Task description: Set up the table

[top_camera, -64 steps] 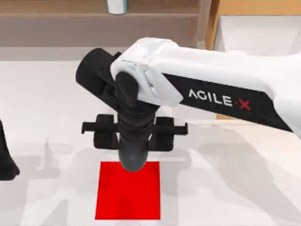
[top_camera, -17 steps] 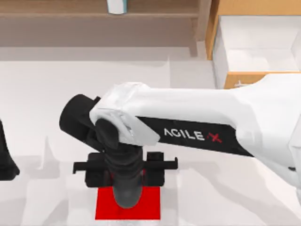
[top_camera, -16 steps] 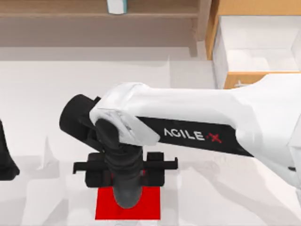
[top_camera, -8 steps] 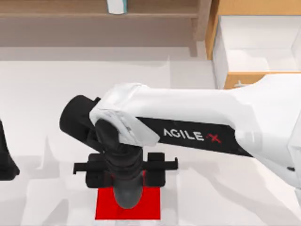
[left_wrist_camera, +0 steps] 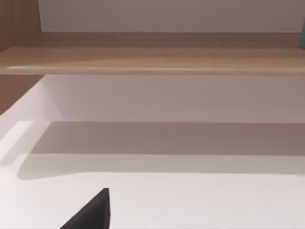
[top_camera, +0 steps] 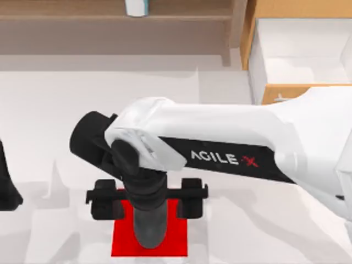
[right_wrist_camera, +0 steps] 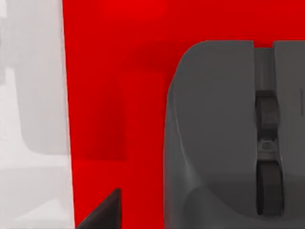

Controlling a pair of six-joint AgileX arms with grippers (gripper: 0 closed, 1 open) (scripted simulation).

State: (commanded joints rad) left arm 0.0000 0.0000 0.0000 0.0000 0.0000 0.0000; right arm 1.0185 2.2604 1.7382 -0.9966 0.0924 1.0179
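Right gripper: pointing straight down over the red mat, jaws spread wide; one dark fingertip stands clear of the mouse and nothing is pinched.
Computer mouse: directly under the gripper, grey with a scroll wheel, lying flat on the mat, apparently set down where it belongs.
Red mat: square and plain, beneath the mouse; likely the marked target spot.
Table: broad, smooth white top under the mat, spreading out on every side of the gripper.
Drawer cabinet: light wood, far right of the gripper, its drawer open with a white interior.
Left arm: parked at the table's left edge, well apart.
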